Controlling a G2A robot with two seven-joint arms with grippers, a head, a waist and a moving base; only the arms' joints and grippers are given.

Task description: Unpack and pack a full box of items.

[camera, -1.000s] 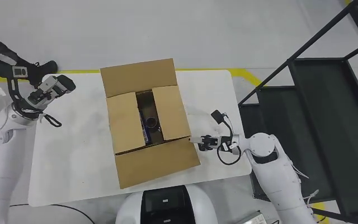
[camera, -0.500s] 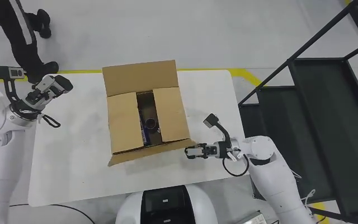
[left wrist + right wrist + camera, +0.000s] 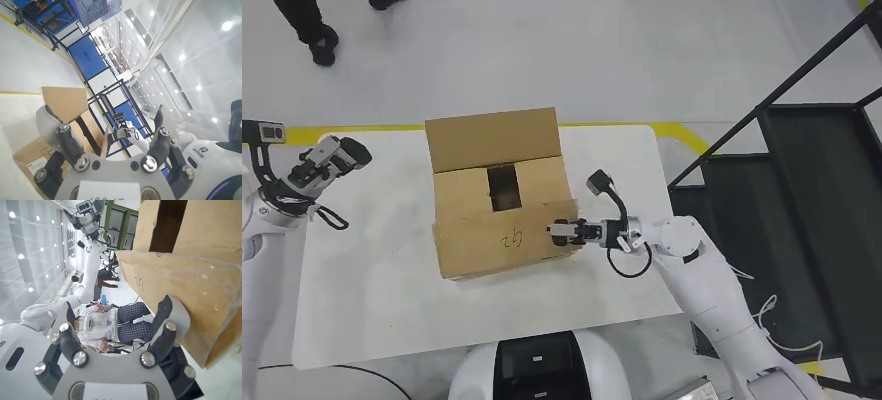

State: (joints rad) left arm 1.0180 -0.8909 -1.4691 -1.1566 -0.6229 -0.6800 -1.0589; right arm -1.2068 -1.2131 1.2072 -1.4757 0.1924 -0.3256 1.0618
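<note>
Box [image 3: 542,190] closing: near flap [image 3: 504,238] down, far flap [image 3: 492,135] up | right gripper [image 3: 564,230] wide open, pressing near flap | left gripper [image 3: 103,115] wide open, empty

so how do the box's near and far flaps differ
The near flap tips in over the opening; the far flap leans back. The near flap bears a handwritten mark; the far flap looks plain. The right gripper touches the near flap, nothing the far flap. Both are cardboard.

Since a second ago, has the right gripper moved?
Yes. Against the table, the right gripper has moved inward, from beside the box onto its now-raised near flap.
</note>
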